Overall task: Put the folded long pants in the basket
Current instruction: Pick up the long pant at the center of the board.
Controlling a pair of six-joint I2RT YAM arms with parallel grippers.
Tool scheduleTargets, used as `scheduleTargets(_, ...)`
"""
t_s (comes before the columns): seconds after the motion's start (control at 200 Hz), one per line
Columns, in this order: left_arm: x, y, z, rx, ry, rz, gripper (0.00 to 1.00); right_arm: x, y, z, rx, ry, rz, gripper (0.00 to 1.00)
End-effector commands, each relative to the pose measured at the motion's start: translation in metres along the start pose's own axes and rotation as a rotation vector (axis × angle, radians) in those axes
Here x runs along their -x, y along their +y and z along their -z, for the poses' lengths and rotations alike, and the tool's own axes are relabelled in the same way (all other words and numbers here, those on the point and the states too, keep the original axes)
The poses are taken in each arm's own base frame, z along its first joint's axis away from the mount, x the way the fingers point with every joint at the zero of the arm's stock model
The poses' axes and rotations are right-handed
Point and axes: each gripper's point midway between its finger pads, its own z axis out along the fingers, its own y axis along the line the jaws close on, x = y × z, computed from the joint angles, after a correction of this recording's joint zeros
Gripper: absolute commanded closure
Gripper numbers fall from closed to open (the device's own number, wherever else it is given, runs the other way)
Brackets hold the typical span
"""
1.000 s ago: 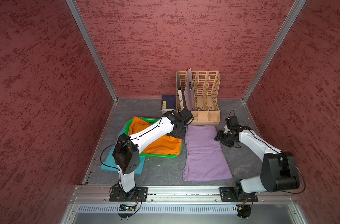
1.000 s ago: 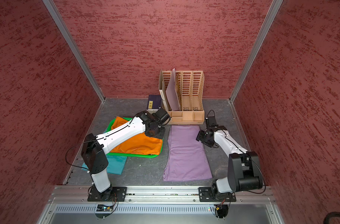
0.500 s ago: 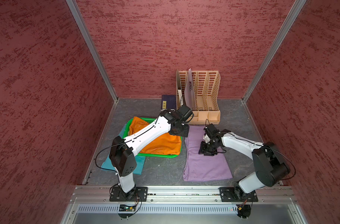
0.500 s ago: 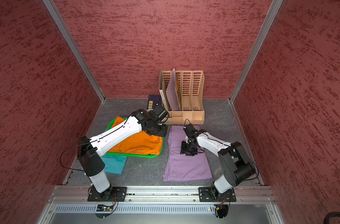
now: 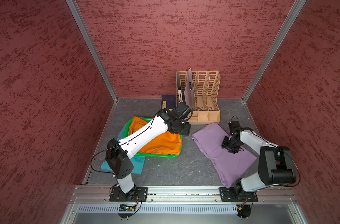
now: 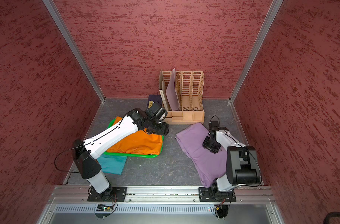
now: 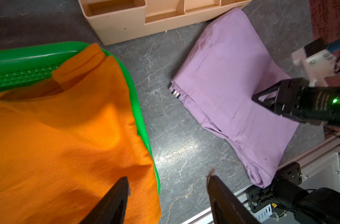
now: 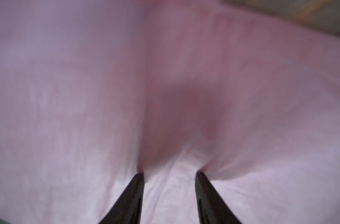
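Lilac pants (image 7: 229, 81): striped tag (image 7: 177, 94), clearest in left-wrist

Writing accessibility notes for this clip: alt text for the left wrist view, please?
Orange pants fill the green basket, one edge draped over its rim. Beside it on the grey table lie lilac pants with the right gripper down on them; the left gripper hangs open, empty.

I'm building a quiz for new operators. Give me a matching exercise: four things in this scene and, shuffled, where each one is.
1 orange pants
2 lilac pants
3 teal pants
4 file organiser

A against the back wall
B partly under the basket
C in the basket
D under the right gripper

Pairs: 1-C, 2-D, 3-B, 4-A
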Motion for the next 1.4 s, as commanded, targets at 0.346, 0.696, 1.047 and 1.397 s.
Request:
scheduleTargets(0.346,-0.003,-0.003,0.008,-0.060,-0.021,0.015,0.30,-0.006,0.150,-0.010,0.268,0.005,0.246,0.56)
scheduleTargets(0.696,0.011,-0.024,0.007,-0.162,-0.024,0.002,0.29,-0.131,0.108,-0.015,0.250,0.238,0.448,0.67)
scheduleTargets(1.047,-0.026,-0.085,-0.063,-0.263,0.149,-0.011,0.31,-0.050,0.069,0.049,0.256,-0.069,0.256,0.43)
scheduleTargets(1.397,-0.060,-0.067,-0.150,-0.045,0.241,0.024,0.30,-0.034,0.045,0.046,0.245,-0.071,0.189,0.43)
